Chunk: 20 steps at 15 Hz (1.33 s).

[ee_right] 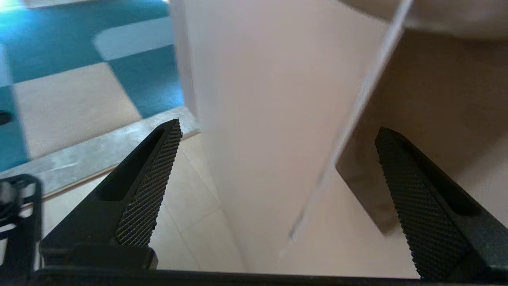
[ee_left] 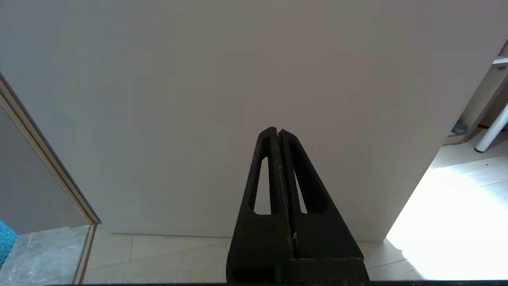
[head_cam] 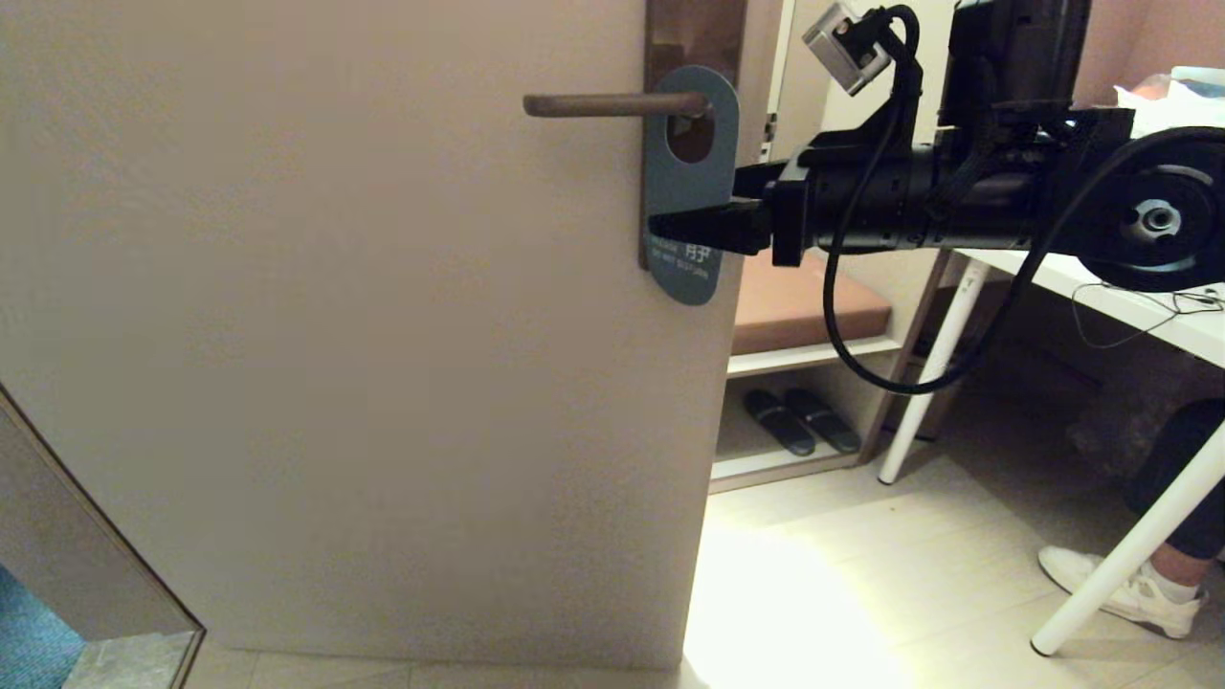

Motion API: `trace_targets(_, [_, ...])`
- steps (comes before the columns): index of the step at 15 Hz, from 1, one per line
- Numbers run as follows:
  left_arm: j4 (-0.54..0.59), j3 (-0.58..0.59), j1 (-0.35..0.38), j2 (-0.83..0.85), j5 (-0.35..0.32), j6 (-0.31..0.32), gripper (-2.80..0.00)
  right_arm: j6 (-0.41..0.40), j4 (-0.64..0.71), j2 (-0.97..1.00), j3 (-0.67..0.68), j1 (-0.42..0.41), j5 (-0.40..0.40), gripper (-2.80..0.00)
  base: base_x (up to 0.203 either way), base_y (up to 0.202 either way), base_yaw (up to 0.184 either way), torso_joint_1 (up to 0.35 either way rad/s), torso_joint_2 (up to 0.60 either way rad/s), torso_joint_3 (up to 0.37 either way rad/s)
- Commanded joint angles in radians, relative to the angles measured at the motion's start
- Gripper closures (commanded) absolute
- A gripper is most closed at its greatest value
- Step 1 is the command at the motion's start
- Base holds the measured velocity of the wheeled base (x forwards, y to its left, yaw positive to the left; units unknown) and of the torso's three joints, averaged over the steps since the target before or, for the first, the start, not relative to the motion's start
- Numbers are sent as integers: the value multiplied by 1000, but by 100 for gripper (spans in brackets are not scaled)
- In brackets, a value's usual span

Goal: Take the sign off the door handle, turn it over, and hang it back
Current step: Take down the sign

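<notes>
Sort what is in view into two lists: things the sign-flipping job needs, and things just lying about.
Job: sign, hanging on the door handle; right gripper, open, at the sign.
Lying about: slippers, white table, person's shoe; left gripper, shut, parked.

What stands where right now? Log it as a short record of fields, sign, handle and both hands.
sign: blue-grey door hanger, "DO NOT DISTURB" face outward, hanging by its oval hole
door handle: bronze lever, horizontal, on a dark backplate
right hand: open, reaching in from the right at the sign's lower half; the right wrist view shows the sign's edge between its fingers, not yet clamped
left hand: shut, empty, parked low facing the door
task state: sign not yet removed
</notes>
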Motion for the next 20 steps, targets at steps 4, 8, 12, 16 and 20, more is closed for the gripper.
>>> trace_targets(4, [0,0,0,0,1,0,0,1,-60,-31,46,1,-151,-280,0,0,0,0,0,0])
trace_targets(8, [0,0,0,0,1,0,0,20,-95,-21,58,1,-199,-280,0,0,0,0,0,0])
trace_targets(12, [0,0,0,0,1,0,0,35,-98,-20,60,2,-208,-280,0,0,0,0,0,0])
trace_targets(16, [0,0,0,0,1,0,0,37,-125,-10,60,18,-210,-280,0,0,0,0,0,0])
trace_targets(20, [0,0,0,0,1,0,0,44,-138,3,58,47,-233,-280,0,0,0,0,0,0])
